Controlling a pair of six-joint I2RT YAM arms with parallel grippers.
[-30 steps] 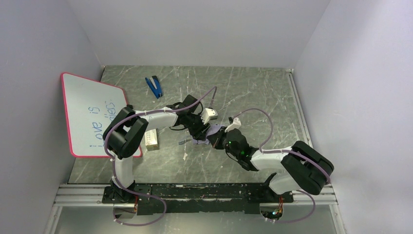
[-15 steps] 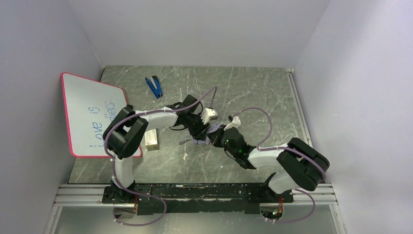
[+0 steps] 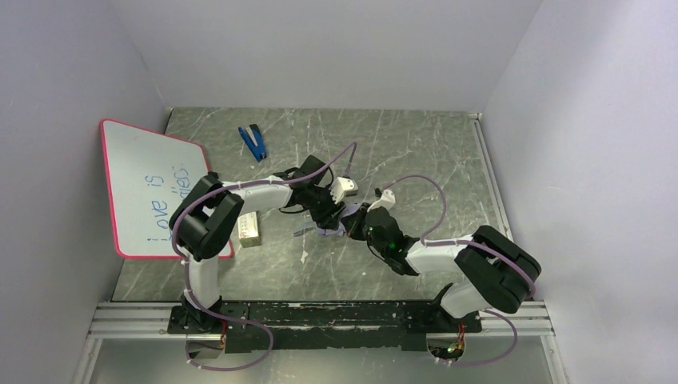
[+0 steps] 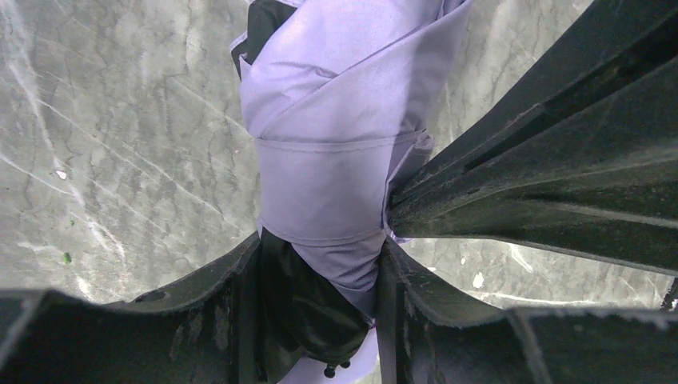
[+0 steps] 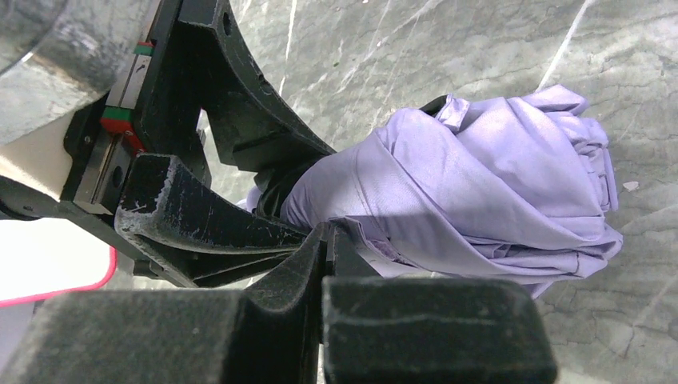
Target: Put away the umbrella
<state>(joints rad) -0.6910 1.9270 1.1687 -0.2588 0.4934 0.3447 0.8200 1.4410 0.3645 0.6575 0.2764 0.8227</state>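
Pale lavender fabric umbrella, black inside its folds; grey marbled table streaked white; pink-rimmed white board, blue handwriting on it.

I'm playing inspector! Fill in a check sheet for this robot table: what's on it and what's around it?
Surface: grey marbled table, scratched, with small white specks.
Job's things: umbrella folded into a lavender bundle, mid-table.
Clutter: pink-rimmed whiteboard at the left edge; small blue tool at the back; pale box beside the whiteboard.
Grippers: left gripper clamped around the umbrella; right gripper shut, tips against its fabric.
Cables: lavender cables loop along both arms.
Surroundings: plain pale walls on three sides.
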